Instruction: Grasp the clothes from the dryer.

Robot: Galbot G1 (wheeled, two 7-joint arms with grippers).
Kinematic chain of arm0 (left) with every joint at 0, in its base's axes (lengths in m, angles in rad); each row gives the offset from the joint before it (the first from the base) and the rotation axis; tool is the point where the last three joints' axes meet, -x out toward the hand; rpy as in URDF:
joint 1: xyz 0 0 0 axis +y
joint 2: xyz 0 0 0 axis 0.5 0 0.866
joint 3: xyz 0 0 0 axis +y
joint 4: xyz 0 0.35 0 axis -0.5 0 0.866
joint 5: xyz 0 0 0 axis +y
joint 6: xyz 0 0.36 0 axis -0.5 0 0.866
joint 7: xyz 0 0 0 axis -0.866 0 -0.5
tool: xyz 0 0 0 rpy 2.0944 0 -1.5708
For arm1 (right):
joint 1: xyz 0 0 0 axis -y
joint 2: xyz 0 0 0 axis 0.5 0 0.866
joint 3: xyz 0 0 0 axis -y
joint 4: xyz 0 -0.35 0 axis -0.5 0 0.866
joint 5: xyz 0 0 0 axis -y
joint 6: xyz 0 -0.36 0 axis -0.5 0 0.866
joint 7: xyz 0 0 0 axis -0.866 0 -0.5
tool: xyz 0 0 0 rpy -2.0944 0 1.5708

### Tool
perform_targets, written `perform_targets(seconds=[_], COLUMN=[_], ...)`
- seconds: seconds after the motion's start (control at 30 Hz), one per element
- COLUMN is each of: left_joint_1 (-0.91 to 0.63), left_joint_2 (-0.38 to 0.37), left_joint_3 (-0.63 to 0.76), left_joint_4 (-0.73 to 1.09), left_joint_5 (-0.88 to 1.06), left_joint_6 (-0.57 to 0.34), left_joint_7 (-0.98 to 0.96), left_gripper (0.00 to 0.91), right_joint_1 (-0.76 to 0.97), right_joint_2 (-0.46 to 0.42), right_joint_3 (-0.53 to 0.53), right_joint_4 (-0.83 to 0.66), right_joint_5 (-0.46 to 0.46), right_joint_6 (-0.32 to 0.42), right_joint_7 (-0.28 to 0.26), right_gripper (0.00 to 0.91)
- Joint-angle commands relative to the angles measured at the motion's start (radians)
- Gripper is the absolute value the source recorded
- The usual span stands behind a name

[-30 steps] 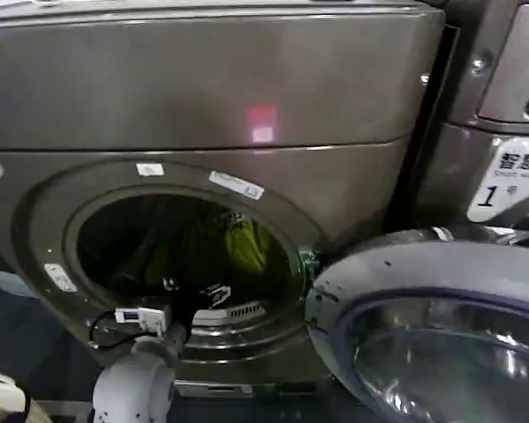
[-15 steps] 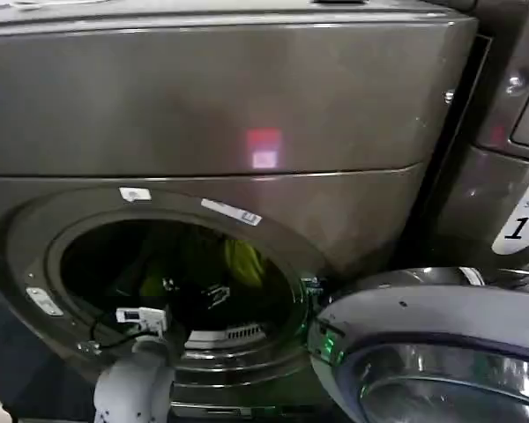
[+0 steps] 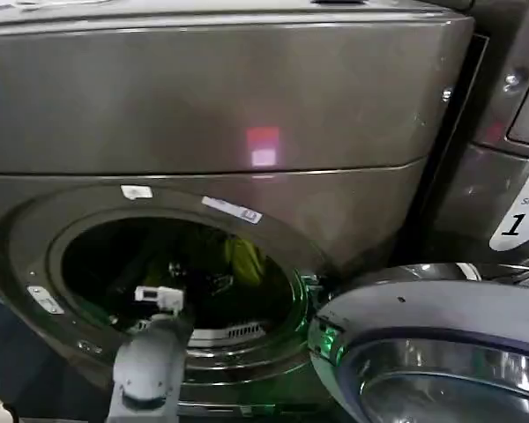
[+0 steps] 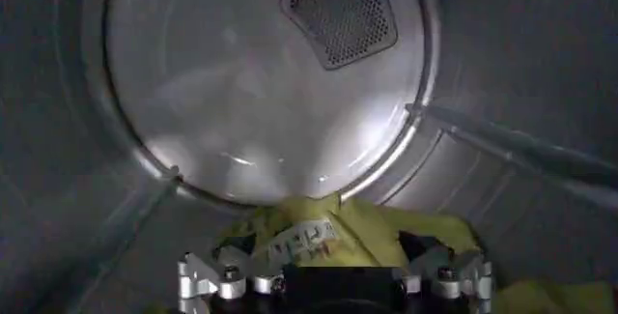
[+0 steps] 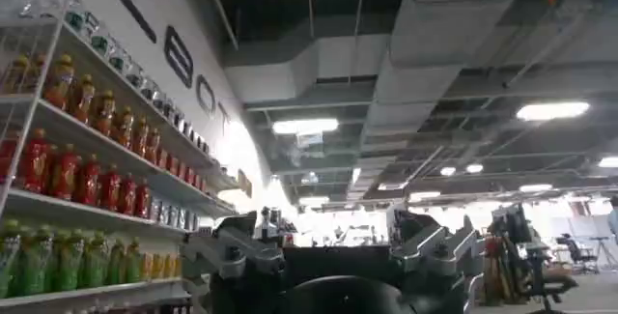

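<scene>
The soft olive-green fabric bundle of clothes (image 4: 386, 239) lies on the floor of the drum, directly ahead of the left gripper (image 4: 333, 248) and reaching up between its jaws, which stand spread wide to either side of it. A small pale printed patch (image 4: 302, 241) on the fabric sits just beside one finger (image 4: 237, 245), though I cannot tell whether the metal actually touches the cloth. Beyond the jaws rises the round pale back wall of the drum with its dark perforated vent (image 4: 340, 9).

From the front, the left gripper (image 3: 198, 280) reaches in through the round porthole of the large bronze-grey front-loading dryer (image 3: 203, 97), with the clothes (image 3: 244, 262) showing yellow-green just past it inside. The grey-rimmed glass door (image 3: 441, 348) hangs swung open to one side.

The right gripper (image 5: 333, 248) is held away from the machine, jaws spread and holding nothing, with shelves of coloured bottles (image 5: 87, 190) and the ceiling lights (image 5: 550, 110) beyond it.
</scene>
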Motion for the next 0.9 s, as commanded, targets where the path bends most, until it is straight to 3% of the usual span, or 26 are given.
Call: perform_targets(seconds=[0.03,0.17,0.37,0.63,0.77,0.9], left_joint_1=[-0.177,-0.242,-0.322,-0.423,-0.447,-0.470], left_joint_2=[0.009,0.012,0.019,0.035,0.045,0.057], left_joint_3=[-0.026,-0.038,-0.027,-0.030,-0.028,-0.027], left_joint_4=[0.250,0.276,0.358,0.491,0.513,0.556], left_joint_5=[0.539,0.779,1.050,1.036,1.047,1.028], left_joint_6=[-0.401,-0.651,-0.823,-0.793,-0.836,-0.954], left_joint_7=[0.464,0.625,0.674,0.873,1.009,1.060], left_gripper=[0.907,0.907,0.907,0.907,0.907,0.907], right_joint_1=[-0.002,-0.004,-0.003,0.002,0.006,0.004], right_joint_2=[0.002,0.001,0.002,0.002,0.001,-0.001], right_joint_3=[0.002,0.004,-0.004,-0.015,-0.020,-0.021], right_joint_4=[-0.003,-0.010,-0.020,-0.029,-0.031,-0.036], right_joint_5=[0.000,-0.001,-0.005,-0.013,-0.021,-0.023], right_joint_6=[0.001,0.005,0.014,0.021,0.023,0.024], right_joint_7=[0.000,-0.002,-0.006,-0.008,-0.008,-0.010], right_gripper=[0.907,0.907,0.907,0.907,0.907,0.907])
